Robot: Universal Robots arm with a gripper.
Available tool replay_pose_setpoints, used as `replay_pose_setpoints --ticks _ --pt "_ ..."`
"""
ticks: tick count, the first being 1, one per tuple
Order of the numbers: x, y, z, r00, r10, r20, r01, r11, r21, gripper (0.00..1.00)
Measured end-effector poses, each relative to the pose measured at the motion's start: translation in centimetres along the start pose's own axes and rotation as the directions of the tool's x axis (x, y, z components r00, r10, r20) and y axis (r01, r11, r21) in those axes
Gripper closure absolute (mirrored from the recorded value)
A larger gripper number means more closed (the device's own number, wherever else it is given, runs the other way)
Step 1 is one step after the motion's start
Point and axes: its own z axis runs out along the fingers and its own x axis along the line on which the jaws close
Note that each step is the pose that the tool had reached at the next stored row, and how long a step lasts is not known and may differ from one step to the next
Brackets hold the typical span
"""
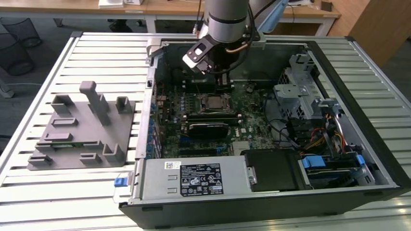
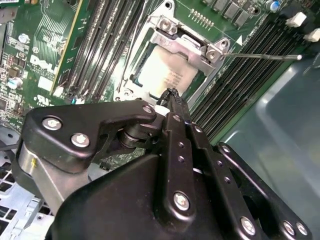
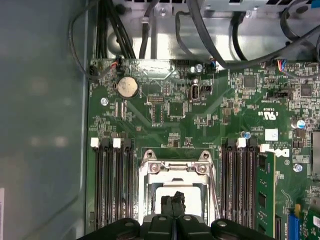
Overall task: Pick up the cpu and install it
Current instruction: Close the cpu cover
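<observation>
Hovering low over the motherboard point(image 3: 200, 120), the tool point(image 2: 172, 95) has its black fingertips drawn together with nothing between them. The cpu point(image 2: 167, 75) lies flat in its socket just past those tips, pale silvery top up. In the second wrist view I cannot tell whether the tips touch it.

Tight quarters here. The socket's metal frame point(image 2: 185, 42) covers the cpu's far edge, and a thin lever rod point(image 2: 260, 56) sticks out sideways from one corner of the frame. Rows of dark memory slots point(image 3: 112, 185) flank the socket on both sides. In the first wrist view a coin battery point(image 3: 126, 87) sits further up the board, and black cables point(image 3: 215, 30) loop past its edge.

In the exterior view the open computer case point(image 1: 378, 120) lies on the slatted tabletop point(image 1: 96, 53). A grey fixture point(image 1: 83, 130) stands outside the case at the exterior view's left, well apart from the tool.
</observation>
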Motion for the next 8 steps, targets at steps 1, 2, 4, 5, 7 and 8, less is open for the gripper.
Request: replay_pose_setpoints --ticks 1,2,4,5,7,8 --pt "0.0 -0.04 0.01 1.0 0.0 0.0 0.0 1.0 0.0 0.89" --pt "0.0 -0.07 0.03 1.0 0.0 0.0 0.0 1.0 0.0 0.89" --pt "0.0 -0.13 0.05 1.0 0.0 0.0 0.0 1.0 0.0 0.89" --pt "0.0 -0.18 0.07 1.0 0.0 -0.0001 0.0 1.0 -0.0001 0.89" --pt "0.0 -0.28 0.09 1.0 0.0 0.0 0.0 1.0 -0.0001 0.89" --pt "0.0 -0.32 0.09 1.0 0.0 0.0 0.0 1.0 0.0 0.89"
